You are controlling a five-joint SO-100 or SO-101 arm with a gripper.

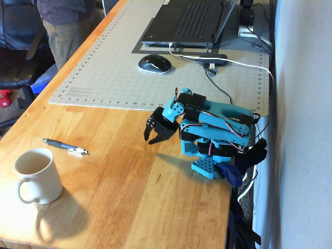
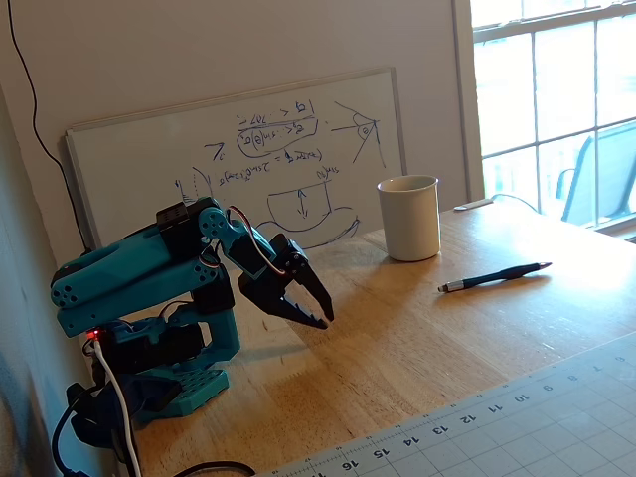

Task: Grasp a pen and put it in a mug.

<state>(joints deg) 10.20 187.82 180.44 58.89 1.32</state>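
While the folded teal arm sits at the right edge of the wooden table (image 1: 119, 207) in a fixed view, a grey cutting mat (image 1: 114, 67) covers the far part of the top, carrying one open laptop (image 1: 187, 23), one black mouse (image 1: 154, 63) and a white cable (image 1: 244, 65) that runs to the arm's base. One black gripper (image 1: 151, 140) hangs low over bare wood just left of the arm, empty, its two jaws a little apart with the tips not meeting. Nothing lies between it and the pen (image 1: 65, 147), which rests flat on the table well to the left, its pale tip pointing right. One cream mug (image 1: 36, 176) stands upright just nearer than the pen, apart from it, handle toward the near edge. A person (image 1: 65, 23) at the far left is cut off above the waist, beside a dark chair (image 1: 15, 57).

From a fixed view at table height, the gripper (image 2: 320, 318) points down and right, the mug (image 2: 408, 219) stands far right with its handle hidden, and the pen (image 2: 494, 278) lies right of and nearer than it. A whiteboard (image 2: 238, 159) leans on the wall behind; its blue scribbles are hard to read. A window (image 2: 556, 99) fills the right side.
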